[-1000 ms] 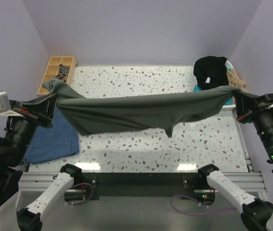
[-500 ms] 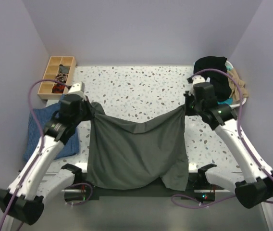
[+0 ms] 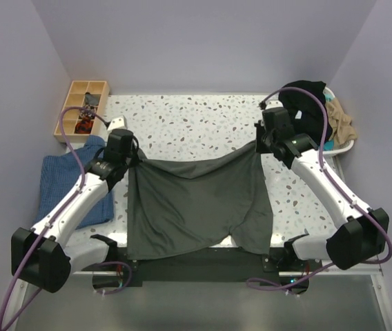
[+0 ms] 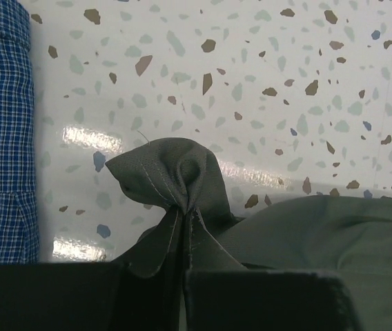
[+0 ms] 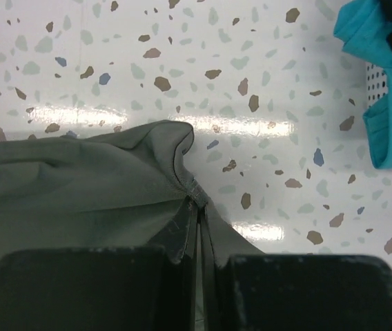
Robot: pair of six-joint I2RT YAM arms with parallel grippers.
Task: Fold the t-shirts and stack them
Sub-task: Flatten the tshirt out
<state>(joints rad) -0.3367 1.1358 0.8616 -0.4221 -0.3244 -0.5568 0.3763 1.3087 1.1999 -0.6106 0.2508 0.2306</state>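
I am pinching the charcoal-grey t-shirt (image 3: 196, 203) by its two far corners, with the left pincer (image 3: 133, 161) and right pincer (image 3: 259, 147) each clamped on bunched cloth. The shirt is draping across the speckled counter (image 3: 196, 117), its near hem hanging over the front edge.

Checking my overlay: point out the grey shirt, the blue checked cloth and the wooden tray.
grey shirt (image 3: 196, 200), top view, middle of its body.
blue checked cloth (image 3: 56, 181), top view, bare left part.
wooden tray (image 3: 89, 83), top view, far rim.
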